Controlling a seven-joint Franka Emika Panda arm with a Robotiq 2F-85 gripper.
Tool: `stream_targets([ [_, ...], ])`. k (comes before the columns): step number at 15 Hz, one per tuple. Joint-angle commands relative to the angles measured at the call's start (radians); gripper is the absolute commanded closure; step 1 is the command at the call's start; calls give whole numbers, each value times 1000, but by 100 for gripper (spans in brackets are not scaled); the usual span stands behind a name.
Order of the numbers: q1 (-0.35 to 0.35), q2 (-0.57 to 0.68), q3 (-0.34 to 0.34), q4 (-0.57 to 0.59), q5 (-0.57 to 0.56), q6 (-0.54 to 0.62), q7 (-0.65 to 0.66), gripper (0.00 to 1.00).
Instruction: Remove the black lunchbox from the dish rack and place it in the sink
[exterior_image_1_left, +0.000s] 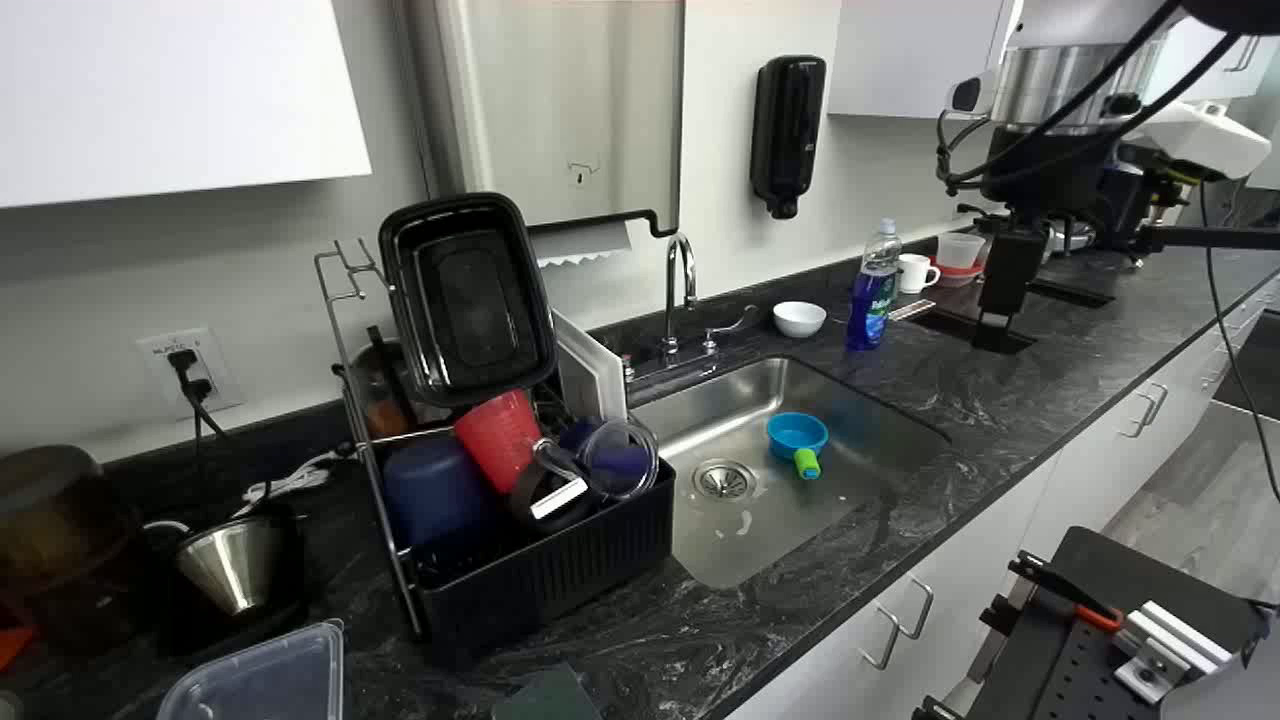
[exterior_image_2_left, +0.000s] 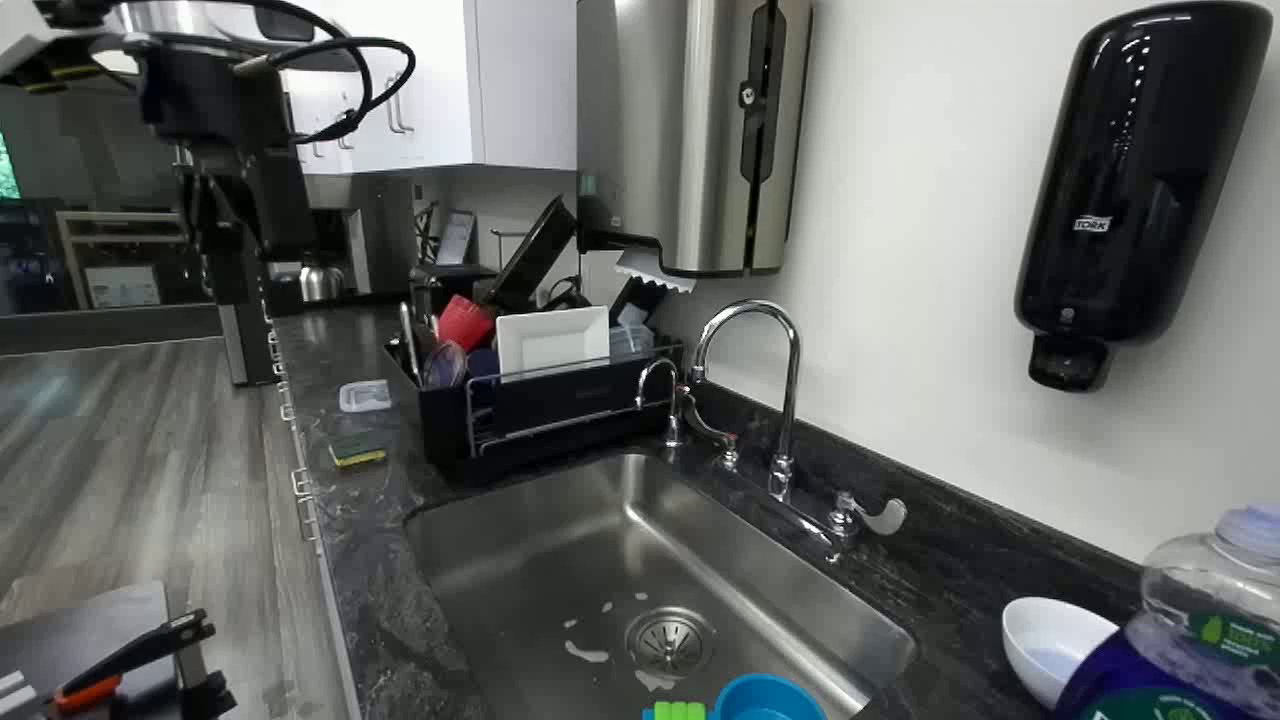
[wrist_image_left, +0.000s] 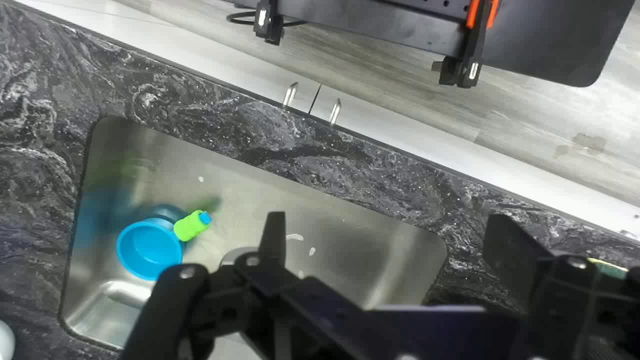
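Black lunchbox (exterior_image_1_left: 470, 300): in the dish rack (exterior_image_1_left: 560, 580), propped up on a tilt above the other dishes, its hollow side facing out in an exterior view.
Gripper (wrist_image_left: 392, 240): in the wrist view, fingers (wrist_image_left: 274, 237) spread wide with bare space between them — holding nothing. Points down, well apart from the lunchbox in both exterior views.
Red cup (exterior_image_1_left: 497, 440): in the rack, tilted, just below the lunchbox; whether the two touch, cannot tell.
White plate (exterior_image_2_left: 553, 340): stands on edge in the rack, along the sink side.
Sink (exterior_image_1_left: 720, 545): steel basin just beside the rack; small wet-looking patches near the drain (exterior_image_2_left: 670, 645).
Blue pan (wrist_image_left: 150, 248): in the sink, near the drain, green handle (wrist_image_left: 191, 226) sticking out sideways.
Faucet (exterior_image_2_left: 790, 400): chrome gooseneck, wall side of the sink.
Dish soap (exterior_image_1_left: 873, 295): bottle upright on the counter (exterior_image_1_left: 960, 390) — between white bowl (exterior_image_1_left: 799, 319) and white mug (exterior_image_1_left: 915, 272) in an exterior view.
Sponge (exterior_image_2_left: 357, 450): green and yellow, on the counter near the rack.
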Motion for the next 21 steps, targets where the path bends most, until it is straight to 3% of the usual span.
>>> stream_targets([
  [1,4,1,-3,2,-2,-2,3,0],
  [14,5,-1,-9,8,-4,10,-7,0],
  [21,62,37,-12,-23,36,251,-24,0],
])
